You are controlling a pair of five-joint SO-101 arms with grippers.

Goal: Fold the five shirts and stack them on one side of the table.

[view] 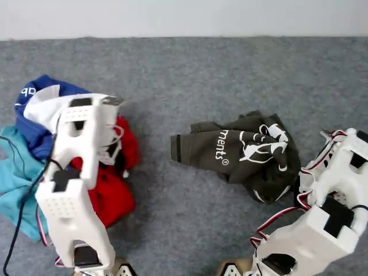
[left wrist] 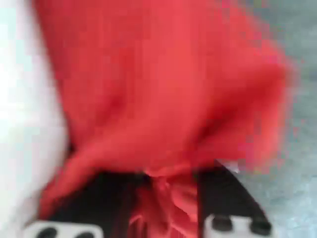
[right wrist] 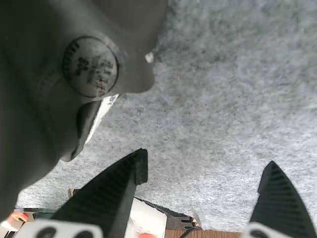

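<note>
Grey felt table (view: 190,69), and nothing is folded yet: all five shirts lie crumpled, with no stack begun. My left gripper (left wrist: 164,194) is closing on the red shirt (left wrist: 163,89), with the blue shirt (view: 34,123), white shirt (view: 49,103) and teal shirt (view: 14,172) heaped close around it. My right gripper (right wrist: 207,159) hangs spread apart just beside the dark shirt (view: 241,152). Its long axis runs from that gripper toward my left one, cuffed end leading.

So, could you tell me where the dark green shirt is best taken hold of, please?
Probably the banded end of the dark green shirt, from above: it lies flat and juts clear onto the table, while the rest is bunched.
</note>
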